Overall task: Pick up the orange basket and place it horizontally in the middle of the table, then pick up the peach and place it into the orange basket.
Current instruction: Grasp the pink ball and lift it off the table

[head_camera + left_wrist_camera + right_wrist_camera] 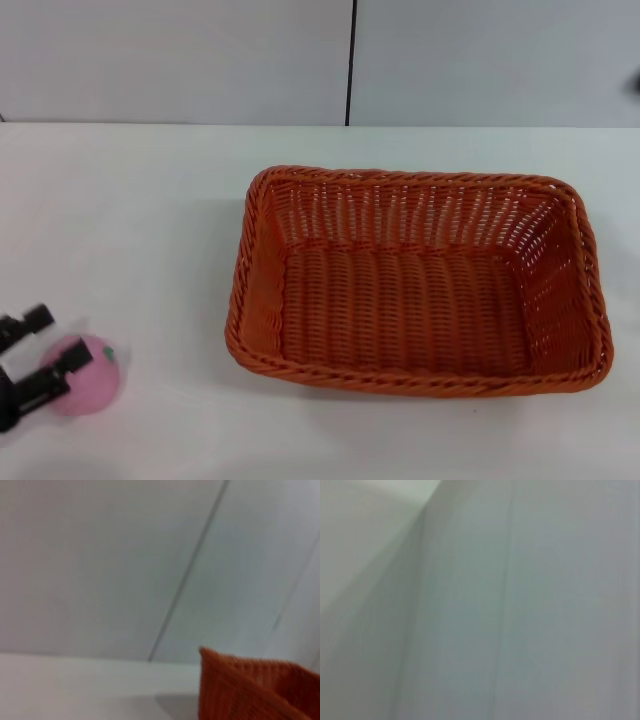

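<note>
Left tool (pixel 50 350) nearing peach (pixel 88 377)

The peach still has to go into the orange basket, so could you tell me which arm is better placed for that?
The left. The left gripper is already nearing the peach on the table, left of the orange basket. The right gripper is out of view.
</note>
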Robot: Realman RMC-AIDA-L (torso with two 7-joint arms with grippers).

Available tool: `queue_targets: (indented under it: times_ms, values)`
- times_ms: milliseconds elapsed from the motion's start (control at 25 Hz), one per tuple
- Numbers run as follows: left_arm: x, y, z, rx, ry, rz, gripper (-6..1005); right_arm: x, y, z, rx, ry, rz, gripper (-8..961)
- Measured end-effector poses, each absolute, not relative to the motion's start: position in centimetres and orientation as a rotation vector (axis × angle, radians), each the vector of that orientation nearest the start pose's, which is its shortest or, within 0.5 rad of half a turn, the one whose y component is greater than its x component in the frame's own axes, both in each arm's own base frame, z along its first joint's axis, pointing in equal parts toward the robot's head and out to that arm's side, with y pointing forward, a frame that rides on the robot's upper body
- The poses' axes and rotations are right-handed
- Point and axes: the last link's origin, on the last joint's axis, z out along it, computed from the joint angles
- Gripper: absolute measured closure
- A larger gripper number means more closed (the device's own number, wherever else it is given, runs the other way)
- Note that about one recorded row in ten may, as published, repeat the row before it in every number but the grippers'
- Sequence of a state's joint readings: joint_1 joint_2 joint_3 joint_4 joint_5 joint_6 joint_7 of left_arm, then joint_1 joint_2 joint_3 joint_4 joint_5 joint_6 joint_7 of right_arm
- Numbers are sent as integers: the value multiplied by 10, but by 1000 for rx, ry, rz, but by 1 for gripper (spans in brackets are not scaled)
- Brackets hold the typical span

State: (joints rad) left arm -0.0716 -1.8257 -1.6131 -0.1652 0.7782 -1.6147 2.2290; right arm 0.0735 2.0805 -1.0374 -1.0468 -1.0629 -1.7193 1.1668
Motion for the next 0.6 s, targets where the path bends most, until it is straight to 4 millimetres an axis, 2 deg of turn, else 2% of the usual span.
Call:
queue_targets:
  times_ms: [160, 360, 600]
  values:
    - [-393, 167, 23, -2301, -923, -830, 162, 269, 227, 100, -2004, 122, 1449, 469]
    - [-396, 172, 12, -2308, -940, -773, 166, 283, 215, 99, -1953, 176, 1491, 469]
    - [-398, 180, 3, -2312, -957, -711, 170, 286, 210, 97, -1958, 195, 1497, 468]
